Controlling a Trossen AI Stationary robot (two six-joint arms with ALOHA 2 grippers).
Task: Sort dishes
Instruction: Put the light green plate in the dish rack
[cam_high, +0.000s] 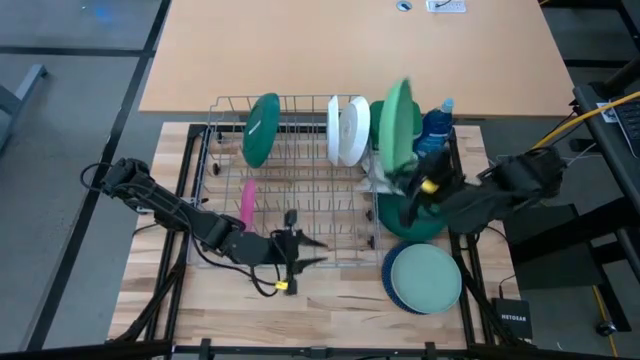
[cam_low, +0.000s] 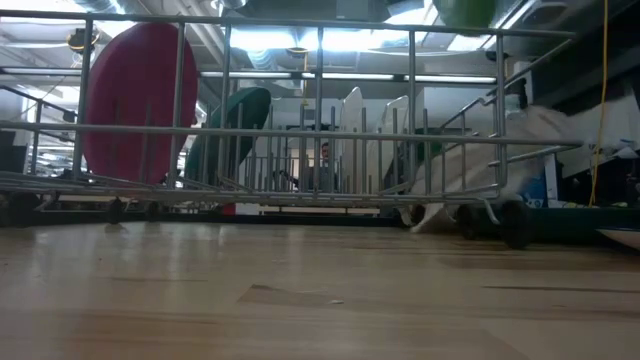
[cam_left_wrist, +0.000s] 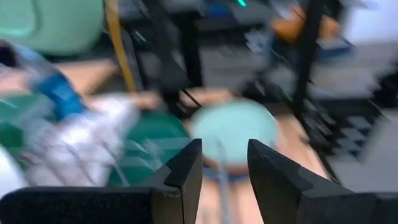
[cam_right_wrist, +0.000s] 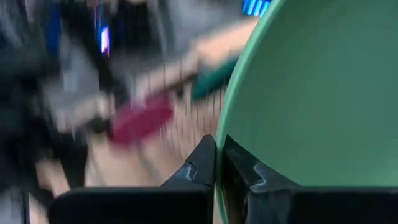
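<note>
A wire dish rack (cam_high: 300, 215) stands mid-table. In it, on edge, stand a dark green plate (cam_high: 262, 128), two white plates (cam_high: 347, 130) and a pink plate (cam_high: 247, 200). My right gripper (cam_high: 405, 180) is shut on a light green plate (cam_high: 399, 125), high above the rack's right end; the low view shows that plate (cam_low: 465, 10) at its top edge. My left gripper (cam_high: 303, 250) is open over the rack's near side, with nothing between its fingers (cam_left_wrist: 186, 180). My right gripper pinches the light green plate's rim (cam_right_wrist: 219, 140) between its two fingers, one on each face. The fingers come from the table's right side, slanting a little down. The plate stands nearly on edge above the fingers, lifted clear of the rack.
A dark green dish (cam_high: 410, 215) lies right of the rack, and a pale teal plate on a navy one (cam_high: 424, 278) lies near the front right. A blue-capped bottle (cam_high: 437, 125) and crumpled cloth sit at the rack's far right. Bare wood lies in front of the rack.
</note>
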